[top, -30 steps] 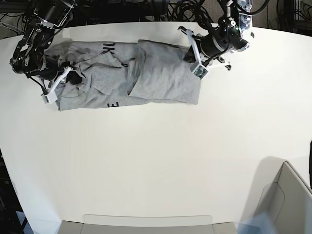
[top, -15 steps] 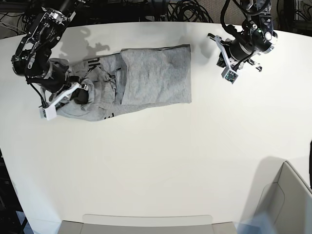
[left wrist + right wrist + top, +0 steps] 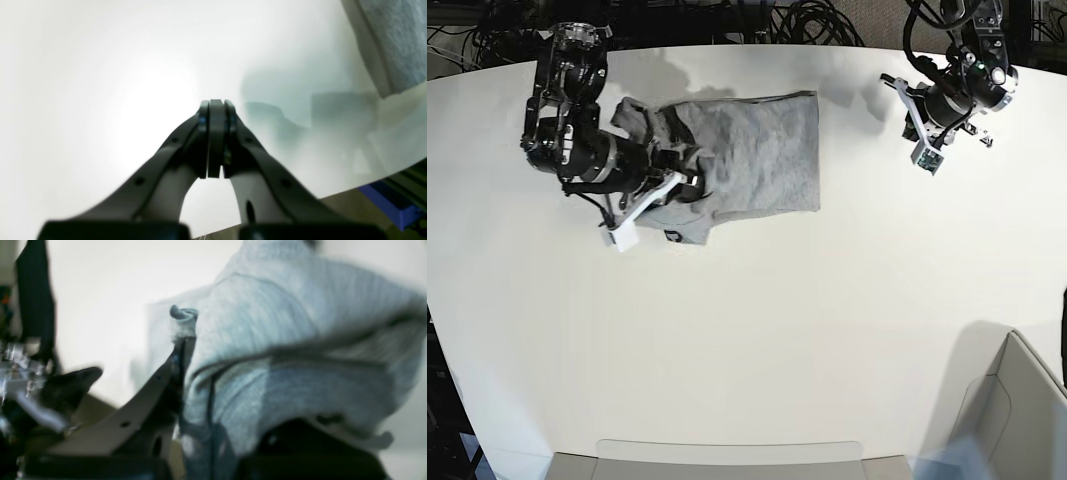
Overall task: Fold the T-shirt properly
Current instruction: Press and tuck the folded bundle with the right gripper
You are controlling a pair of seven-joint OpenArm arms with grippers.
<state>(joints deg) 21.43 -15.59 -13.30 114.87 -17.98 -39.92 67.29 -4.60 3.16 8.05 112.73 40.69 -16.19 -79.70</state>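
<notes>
T-shirt (image 3: pixel 747 155) lies at the desk's (image 3: pixel 757 340) far edge, partly folded, its left side bunched. Right gripper (image 3: pixel 181 340) has its jaws clenched on a fold of grey cloth. Left gripper (image 3: pixel 215 110) is pressed together, holding nothing, well apart over bare desk. Fabric looks soft, light and floppy, so it sags; best pinched at hems or corners, not mid-panel.

Broad white table (image 3: pixel 747 330), black cable tangle (image 3: pixel 757 20) behind its far edge, grey bin (image 3: pixel 1012 420) front-right.
</notes>
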